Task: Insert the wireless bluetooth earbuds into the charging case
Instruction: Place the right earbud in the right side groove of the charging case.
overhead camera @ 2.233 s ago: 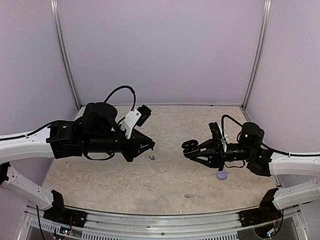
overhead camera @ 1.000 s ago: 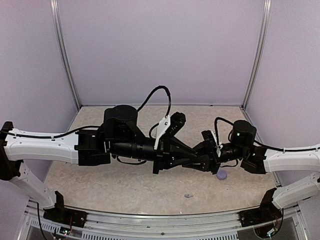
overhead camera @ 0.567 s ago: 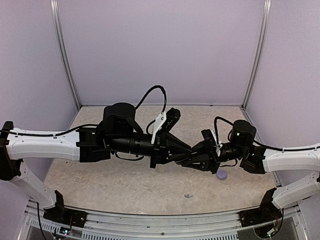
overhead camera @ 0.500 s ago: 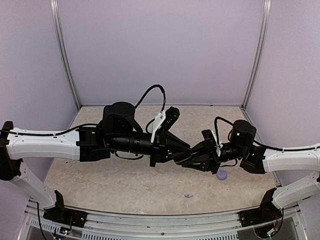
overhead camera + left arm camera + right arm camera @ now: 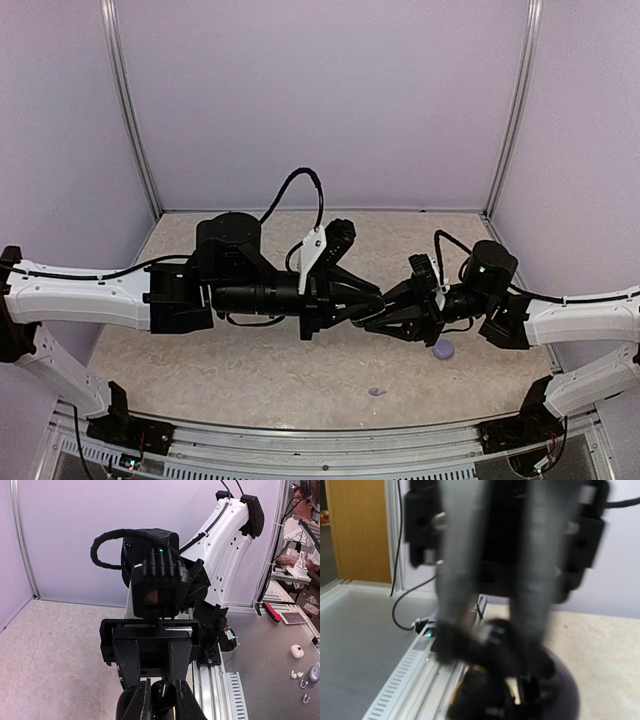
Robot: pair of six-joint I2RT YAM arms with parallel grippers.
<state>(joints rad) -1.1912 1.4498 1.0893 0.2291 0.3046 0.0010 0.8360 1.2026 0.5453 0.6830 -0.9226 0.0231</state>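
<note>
Left pincer (image 5: pixel 374 300) pinches a black earbud (image 5: pixel 162 694), right pincer (image 5: pixel 381 318) grips the dark charging case (image 5: pixel 540 692). Mid-air misalignment could pop the bud onto the bench (image 5: pixel 250 372).

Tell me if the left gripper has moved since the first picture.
Yes. In the top view the left gripper has travelled right, while the lavender object has stayed put, and now meets the right gripper.

Beige mottled surface (image 5: pixel 250 370) btwn lilac walls (image 5: pixel 320 100); orange wood door (image 5: pixel 360 530) upper left; person (image 5: pixel 295 530) at desk upper right.
</note>
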